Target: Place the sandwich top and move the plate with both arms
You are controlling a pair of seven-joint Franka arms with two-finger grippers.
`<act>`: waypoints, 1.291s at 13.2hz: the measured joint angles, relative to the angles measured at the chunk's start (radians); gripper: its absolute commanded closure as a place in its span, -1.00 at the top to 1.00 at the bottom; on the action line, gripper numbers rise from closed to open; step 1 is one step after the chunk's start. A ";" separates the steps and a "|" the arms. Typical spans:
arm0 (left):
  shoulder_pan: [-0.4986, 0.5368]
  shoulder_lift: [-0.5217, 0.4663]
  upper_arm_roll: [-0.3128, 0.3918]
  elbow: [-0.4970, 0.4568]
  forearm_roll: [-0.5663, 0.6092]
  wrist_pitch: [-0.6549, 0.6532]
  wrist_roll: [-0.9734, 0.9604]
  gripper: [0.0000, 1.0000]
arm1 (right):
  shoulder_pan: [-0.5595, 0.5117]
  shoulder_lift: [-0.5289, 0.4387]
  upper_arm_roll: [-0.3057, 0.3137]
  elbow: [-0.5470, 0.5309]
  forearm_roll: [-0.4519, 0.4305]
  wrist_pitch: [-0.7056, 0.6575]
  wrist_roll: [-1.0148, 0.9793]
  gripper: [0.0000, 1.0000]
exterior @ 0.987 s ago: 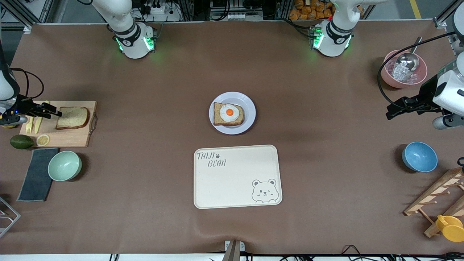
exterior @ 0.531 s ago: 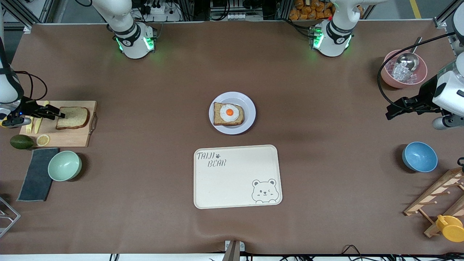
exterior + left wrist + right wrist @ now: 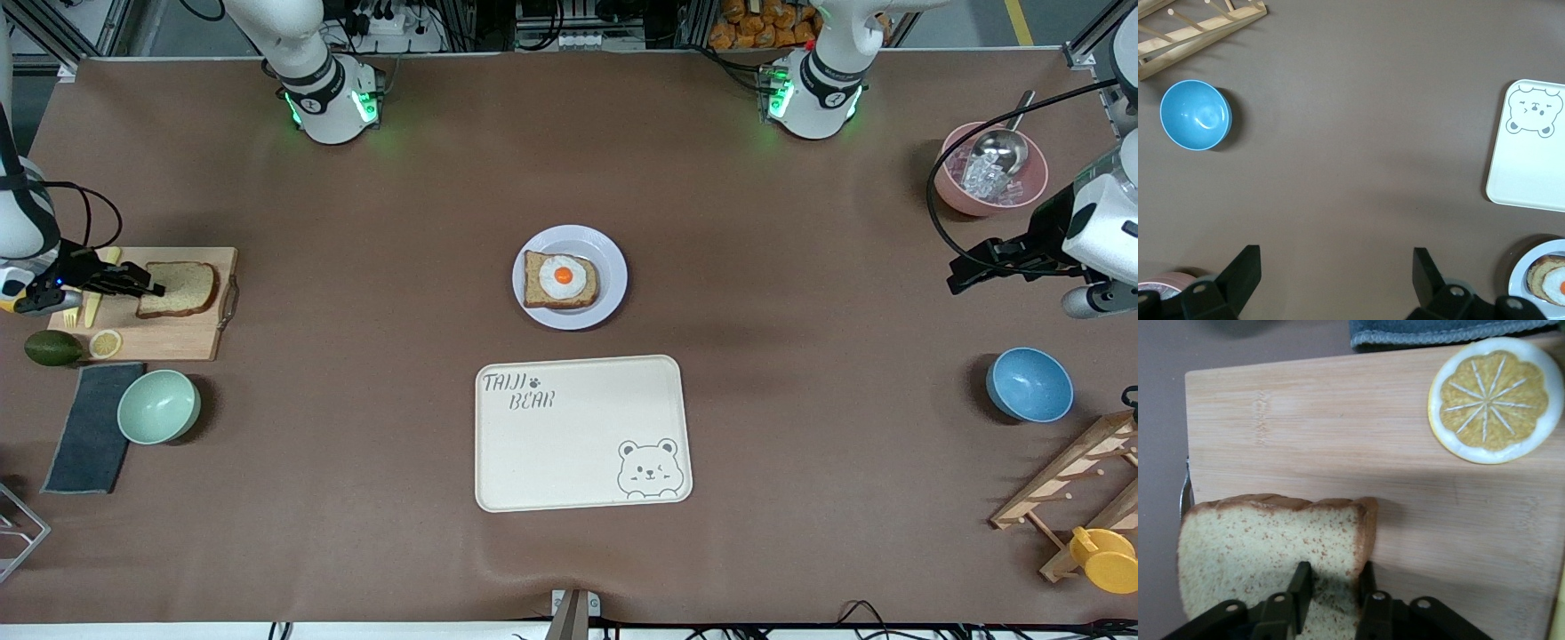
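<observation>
The sandwich top (image 3: 185,289) (image 3: 1258,547), a plain brown bread slice, lies flat on a wooden cutting board (image 3: 178,338) at the right arm's end of the table. My right gripper (image 3: 151,289) (image 3: 1333,580) sits low at the slice's crust edge, one finger on the bread's face and the other against the crust, still closing around that strip. The pale plate (image 3: 615,271) (image 3: 1519,270) stands mid-table and carries a bread slice with a fried egg (image 3: 560,278). My left gripper (image 3: 965,267) (image 3: 1336,267) hangs open over bare table at the left arm's end, waiting.
On the board lie a lemon slice (image 3: 105,343) (image 3: 1495,400) and yellow cutlery (image 3: 89,307). An avocado (image 3: 52,348), grey cloth (image 3: 89,427) and green bowl (image 3: 158,406) sit nearby. The bear tray (image 3: 582,433) lies nearer the camera than the plate. A blue bowl (image 3: 1029,384), pink bowl (image 3: 949,191) and wooden rack (image 3: 1076,480) stand at the left arm's end.
My right gripper has slid toward the bread slice, reached its crust edge and narrowed its fingers around it. The left arm has not moved.
</observation>
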 measured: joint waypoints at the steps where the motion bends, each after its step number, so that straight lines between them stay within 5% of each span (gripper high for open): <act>1: 0.000 0.000 0.000 0.000 0.000 0.000 0.000 1.00 | -0.001 -0.001 0.000 0.002 0.002 -0.007 0.000 -1.00; 17: 0.002 0.007 0.000 -0.006 0.000 0.000 0.000 1.00 | -0.003 0.001 0.014 0.120 0.008 -0.210 0.005 -1.00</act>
